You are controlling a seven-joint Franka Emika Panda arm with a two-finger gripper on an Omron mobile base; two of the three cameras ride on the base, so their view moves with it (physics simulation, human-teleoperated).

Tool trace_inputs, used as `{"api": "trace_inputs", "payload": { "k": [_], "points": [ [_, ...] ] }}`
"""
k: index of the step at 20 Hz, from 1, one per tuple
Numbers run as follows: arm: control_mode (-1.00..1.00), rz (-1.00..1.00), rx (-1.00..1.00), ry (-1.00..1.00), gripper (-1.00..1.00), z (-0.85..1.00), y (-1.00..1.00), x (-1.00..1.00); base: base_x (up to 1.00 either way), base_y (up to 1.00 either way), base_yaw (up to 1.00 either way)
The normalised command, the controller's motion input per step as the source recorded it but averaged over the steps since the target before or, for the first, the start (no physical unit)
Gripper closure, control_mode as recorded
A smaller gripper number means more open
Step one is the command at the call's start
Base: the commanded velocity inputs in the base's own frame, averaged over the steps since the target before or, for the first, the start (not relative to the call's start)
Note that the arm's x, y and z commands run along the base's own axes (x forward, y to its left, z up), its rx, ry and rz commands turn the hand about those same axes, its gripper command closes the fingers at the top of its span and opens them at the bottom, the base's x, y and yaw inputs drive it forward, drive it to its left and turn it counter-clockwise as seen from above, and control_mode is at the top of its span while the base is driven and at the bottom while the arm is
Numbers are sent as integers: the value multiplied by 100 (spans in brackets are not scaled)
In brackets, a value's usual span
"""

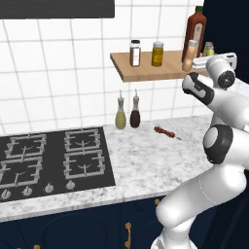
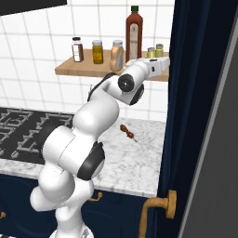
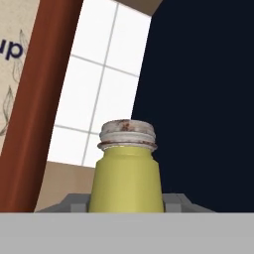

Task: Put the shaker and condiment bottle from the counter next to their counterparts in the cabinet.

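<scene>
The gripper (image 3: pixel 126 207) is around the shaker (image 3: pixel 126 171): in the hand view the yellow-green body sits between the two grey finger tips, which meet its base on either side, and its worn grey top stands upright above them. Just beside the shaker in that view rises the red-brown wall of the tall bottle (image 3: pixel 37 99), with part of a pale label showing. Behind the shaker lie the light-wood shelf board, white wall tiles and a dark navy cupboard side.

In the right base view the hand reaches level over the right end of the shelf board (image 2: pixel 69 69). Two small yellow-green shakers (image 2: pixel 155 51) stand side by side just above the hand, to the right of the tall bottle (image 2: pixel 134 36). Which of the two is the one between the finger tips cannot be told from this view. The condiment bottle (image 2: pixel 117 56) stands on the shelf board immediately left of the tall bottle.

Further left on the shelf board stand a yellow jar (image 2: pixel 97 51) and a dark spice jar (image 2: pixel 77 49).

Below the shelf board, against the tiled wall, a yellow cruet (image 1: pixel 120 115) and a dark cruet (image 1: pixel 135 113) stand on the counter (image 1: pixel 146 160). A skewer (image 1: pixel 167 132) lies on the counter to their right. The hob (image 1: pixel 51 160) occupies the counter's left part.
</scene>
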Motion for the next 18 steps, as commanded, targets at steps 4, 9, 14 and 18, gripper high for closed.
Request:
{"api": "trace_inputs", "payload": {
  "k": [4, 9, 14, 18],
  "points": [
    [-100, 0, 0, 0, -100, -39, 0, 15, 0, 0, 0],
    [-100, 0, 0, -1, -100, -13, 0, 0, 0, 0, 0],
    [-100, 0, 0, -3, -100, -1, 0, -19, 0, 0, 0],
    [-100, 0, 0, -6, -100, 0, 0, -74, 0, 0, 0]
  ]
}}
